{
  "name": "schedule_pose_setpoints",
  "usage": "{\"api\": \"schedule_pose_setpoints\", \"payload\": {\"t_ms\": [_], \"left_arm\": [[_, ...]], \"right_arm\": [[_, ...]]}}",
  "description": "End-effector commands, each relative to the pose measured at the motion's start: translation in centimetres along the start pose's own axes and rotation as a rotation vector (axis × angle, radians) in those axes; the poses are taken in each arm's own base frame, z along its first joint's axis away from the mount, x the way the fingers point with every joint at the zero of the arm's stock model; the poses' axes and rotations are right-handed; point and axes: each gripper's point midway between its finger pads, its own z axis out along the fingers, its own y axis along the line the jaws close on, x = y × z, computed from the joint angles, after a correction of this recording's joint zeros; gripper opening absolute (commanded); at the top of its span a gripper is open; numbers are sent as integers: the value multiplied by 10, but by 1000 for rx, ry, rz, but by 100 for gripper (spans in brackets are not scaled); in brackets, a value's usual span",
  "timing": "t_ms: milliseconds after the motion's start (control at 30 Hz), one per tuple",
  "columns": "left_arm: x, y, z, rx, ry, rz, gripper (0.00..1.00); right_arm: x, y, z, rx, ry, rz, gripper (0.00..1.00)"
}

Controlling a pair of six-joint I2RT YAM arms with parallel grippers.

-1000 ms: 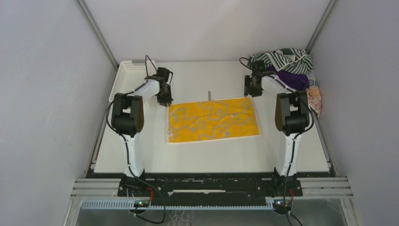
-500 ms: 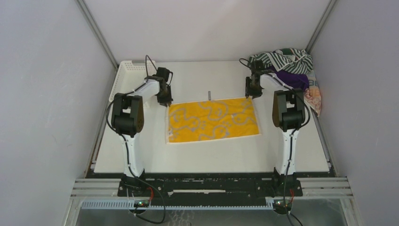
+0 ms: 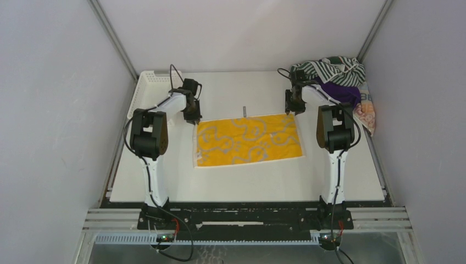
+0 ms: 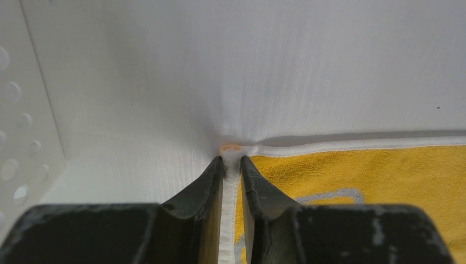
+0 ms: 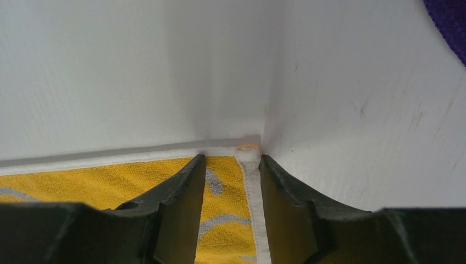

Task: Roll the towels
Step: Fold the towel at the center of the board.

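Left gripper: fingers drawn nearly together, pointing down at the far-left corner of the yellow towel. The white hem fills the slit between them, but we do not read this as a pinch on that corner yet. Right gripper: fingers stand clearly apart, straddling the far-right corner. Hem and a strip of yellow cloth lie flat in the gap, so we see no grip on that side yet. Both tips sit low, at or just above the table. Outward from the corners, the yellow towel lies spread flat in the middle of the table, long side running left to right, slightly skewed, with no fold or curl along any edge that we can see. The striped towel, purple towel and patterned towel are heaped in the far-right corner, well apart from the work. The basket sits at the far left, beside the left arm. Our judgement is that this is the corner-taking step for the first towel, and rolling proper has not begun. The next move calls for both pairs of fingers to close on their corners. Both arms should then lift a little and carry the far edge evenly towards the near edge. If one side leads, the roll would likely come out skewed.
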Motion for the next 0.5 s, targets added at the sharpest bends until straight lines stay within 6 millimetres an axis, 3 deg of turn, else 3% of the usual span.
{"api": "schedule_pose_setpoints", "payload": {"t_ms": [0,167,467], "left_arm": [[-1,-1,1,3,18,18,22],[-1,0,2,2,20,19,22],[-1,-2,2,6,20,19,22]], "right_arm": [[-26,-1,-35,3,-83,-21,42],[-36,-5,-42,-11,-112,-7,42],[-24,-5,-16,-12,-51,-17,42]]}}
